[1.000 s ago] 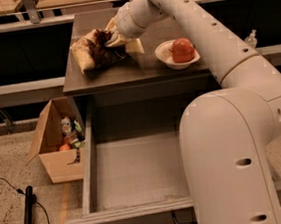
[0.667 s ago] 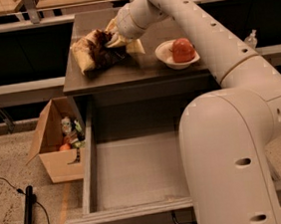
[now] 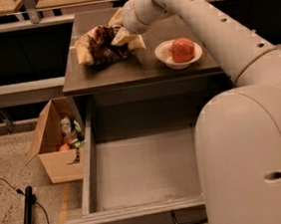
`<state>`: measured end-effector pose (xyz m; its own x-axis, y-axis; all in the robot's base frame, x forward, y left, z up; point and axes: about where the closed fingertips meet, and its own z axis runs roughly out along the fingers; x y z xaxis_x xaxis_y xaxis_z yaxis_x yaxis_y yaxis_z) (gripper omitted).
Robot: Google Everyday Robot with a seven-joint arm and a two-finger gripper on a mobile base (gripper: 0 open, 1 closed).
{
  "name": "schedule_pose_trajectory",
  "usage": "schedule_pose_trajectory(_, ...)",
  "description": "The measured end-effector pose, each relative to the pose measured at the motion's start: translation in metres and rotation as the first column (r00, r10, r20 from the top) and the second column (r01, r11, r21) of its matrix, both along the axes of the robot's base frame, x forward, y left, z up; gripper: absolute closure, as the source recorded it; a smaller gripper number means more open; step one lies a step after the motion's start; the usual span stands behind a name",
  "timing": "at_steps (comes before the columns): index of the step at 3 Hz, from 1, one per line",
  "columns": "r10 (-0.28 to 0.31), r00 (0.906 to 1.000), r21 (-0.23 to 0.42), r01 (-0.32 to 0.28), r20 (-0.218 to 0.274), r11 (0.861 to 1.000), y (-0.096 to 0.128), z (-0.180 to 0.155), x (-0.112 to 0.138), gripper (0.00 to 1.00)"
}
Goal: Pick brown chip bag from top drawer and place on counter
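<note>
The wrinkly dark-brown and tan foil chip bag point(image 3: 98, 46) lies on the glossy dark grey-brown tabletop point(image 3: 126, 71), in its rear left part, with its left end close to the left edge. The pincer point(image 3: 122, 35) sits at the bag's right end, touching or just above the foil. I cannot tell whether it is clamped on the bag or has let go.

A white round bowl point(image 3: 167, 60) stands well apart on the right half, near the right edge, and holds a red round thing point(image 3: 182, 49). Between bag and bowl is a bare strip of tabletop, and the whole front strip up to the front edge is bare too.

The long white robot arm point(image 3: 206, 22) reaches in from the right, crossing above the bowl's rear side. The robot's bulky white body point(image 3: 250, 157) fills the lower right and hides the right side of the wide shallow grey top drawer point(image 3: 146, 168). The drawer stands pulled out below the tabletop's front edge, and the part of its flat floor that shows is bare.

To the left of the drawer, an open brown cardboard box point(image 3: 55, 163) with small items inside stands on the speckled beige floor point(image 3: 10, 162), just beside the drawer's left wall. A black rod with a cable point(image 3: 27, 216) lies further left.

Against the picture from a second ago, bag, bowl and drawer all sit in the same places; the arm has shifted, and the pincer has risen a little.
</note>
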<state>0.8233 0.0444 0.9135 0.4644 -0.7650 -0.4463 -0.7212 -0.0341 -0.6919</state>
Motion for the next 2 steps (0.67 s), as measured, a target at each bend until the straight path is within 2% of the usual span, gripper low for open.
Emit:
schedule_pose_trajectory(1, -0.120, 0.9928, 0.042, 0.119, 0.008, 0.992, -0.018, 0.021, -0.005, 0.00)
schedule_pose_trajectory(2, -0.241, 0.9704, 0.056, 0.240, 0.011, 0.969, -0.044, 0.038, -0.019, 0.00)
